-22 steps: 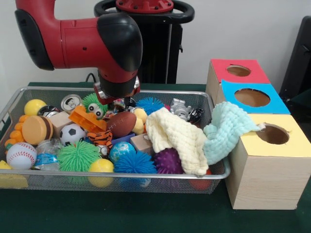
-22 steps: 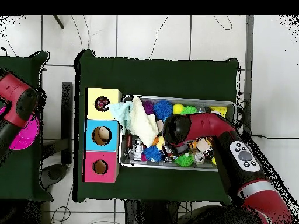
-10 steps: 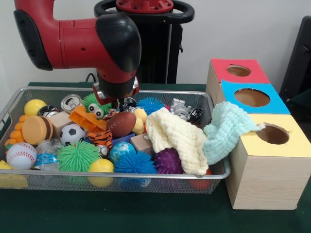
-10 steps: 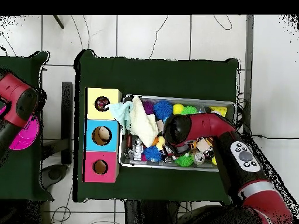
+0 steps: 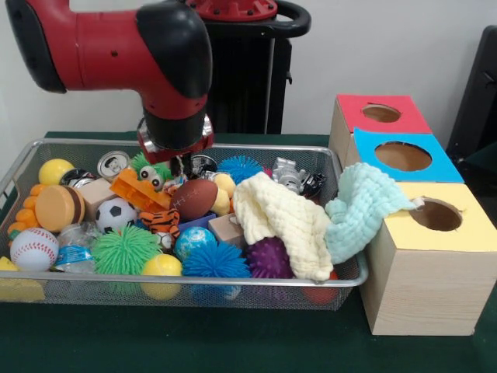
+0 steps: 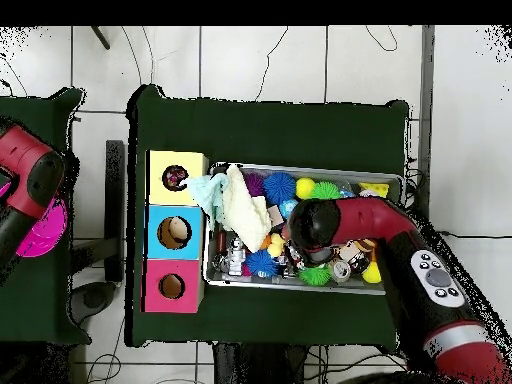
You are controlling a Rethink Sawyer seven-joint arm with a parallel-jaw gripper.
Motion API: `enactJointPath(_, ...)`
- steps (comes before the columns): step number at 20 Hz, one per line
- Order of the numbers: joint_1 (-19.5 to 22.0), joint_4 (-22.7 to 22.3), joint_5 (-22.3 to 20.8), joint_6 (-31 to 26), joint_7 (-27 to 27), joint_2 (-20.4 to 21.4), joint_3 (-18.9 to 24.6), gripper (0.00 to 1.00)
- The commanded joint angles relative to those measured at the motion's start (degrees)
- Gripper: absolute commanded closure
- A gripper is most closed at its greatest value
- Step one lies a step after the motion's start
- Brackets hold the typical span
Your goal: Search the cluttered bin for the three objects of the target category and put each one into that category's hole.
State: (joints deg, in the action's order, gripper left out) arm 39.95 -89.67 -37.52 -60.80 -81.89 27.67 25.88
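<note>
We see the end effector [image 5: 183,165] hanging low over the bin [image 5: 256,291], just above the football [image 5: 193,199]; its tips are mostly hidden, so we can't tell apart or together. Cloths [image 5: 287,221] drape the bin's right side, beside the boxes [image 5: 423,256].

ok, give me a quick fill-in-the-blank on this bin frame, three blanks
1. The box nearest the front-view camera has a ____ top.
2. The pale blue cloth hangs over the bin's end beside the ____ box.
3. The small football is ____ in colour.

Missing: yellow; yellow; brown
</note>
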Motion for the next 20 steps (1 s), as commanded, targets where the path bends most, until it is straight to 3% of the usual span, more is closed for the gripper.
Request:
enactJointPath(1, 6.02, -6.97, 2.66, 10.07, 7.24, 9.0, 6.55, 1.0)
enactJointPath(10, 7.02, -8.21, 2.42, 12.36, 6.61, 13.27, 7.47, 1.0)
enactJointPath(15, 13.93, -13.18, 12.42, 11.39, 10.45, 13.94, 16.37, 1.0)
enactJointPath(20, 16.86, -15.62, 14.83, 16.05, 8.3, 15.34, 21.51, 1.0)
